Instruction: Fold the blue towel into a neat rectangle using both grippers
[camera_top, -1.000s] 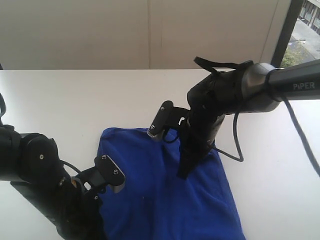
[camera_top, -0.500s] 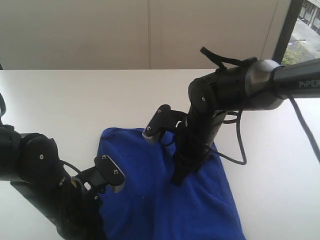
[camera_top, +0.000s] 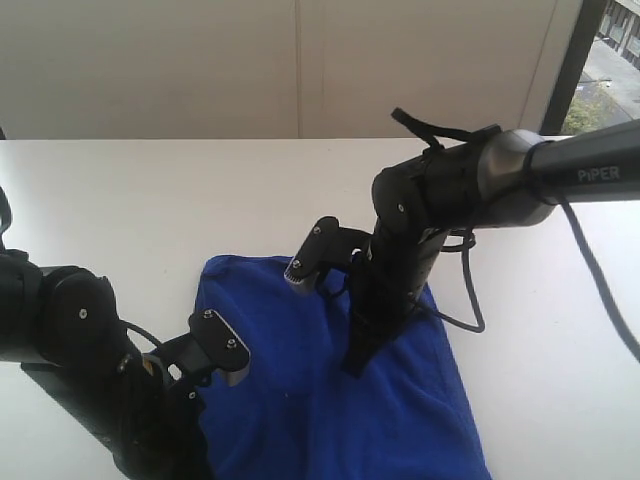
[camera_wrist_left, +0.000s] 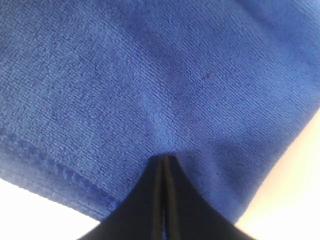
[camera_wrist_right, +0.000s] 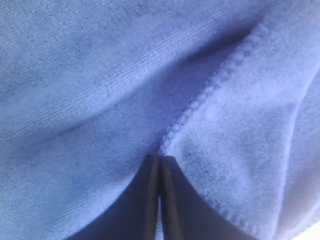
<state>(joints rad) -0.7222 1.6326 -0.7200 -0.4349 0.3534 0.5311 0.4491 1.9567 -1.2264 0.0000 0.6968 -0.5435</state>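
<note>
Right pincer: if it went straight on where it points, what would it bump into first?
The blue towel. In the right wrist view the right pincer, shut, points its tips at a stitched hem on the cloth, with nothing between. It may already touch; depth is hard to judge.

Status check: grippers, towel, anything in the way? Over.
Left gripper shut, pinching blue towel near its hem. Right gripper shut on towel's hemmed edge. Towel rumpled, partly folded over, on table. No obstruction seen.

Daylight from the window (camera_top: 615, 60) overexposes the white table (camera_top: 150, 200), while both wrist views look soft.
</note>
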